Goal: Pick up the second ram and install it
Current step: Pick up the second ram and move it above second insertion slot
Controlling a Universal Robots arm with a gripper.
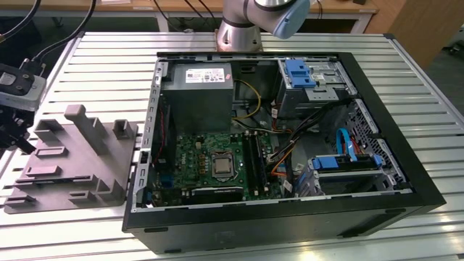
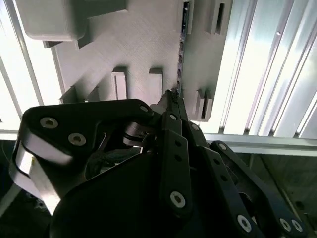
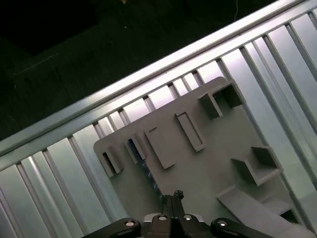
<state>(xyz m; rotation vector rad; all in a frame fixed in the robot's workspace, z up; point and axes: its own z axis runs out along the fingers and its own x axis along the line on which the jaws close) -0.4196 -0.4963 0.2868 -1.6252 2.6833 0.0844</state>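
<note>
not far along yet. the second ram (image 3: 143,168) sits on edge in its slot on the grey holder (image 3: 208,163), beside the pc case (image 1: 290,228). our gripper (image 3: 173,194) hovers over one end of it, fingers looking pressed together on nothing. pickup and seating on the motherboard (image 1: 195,157) aren't done.

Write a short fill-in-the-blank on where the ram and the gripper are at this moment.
1. The second ram rests on the grey holder, not in the ___ motherboard.
2. In the exterior view, the holder stands to the ___ of the open computer case.
3. The gripper hangs above the ___, near the second ram's end, outside the case.
Missing words: green; left; holder.
</note>
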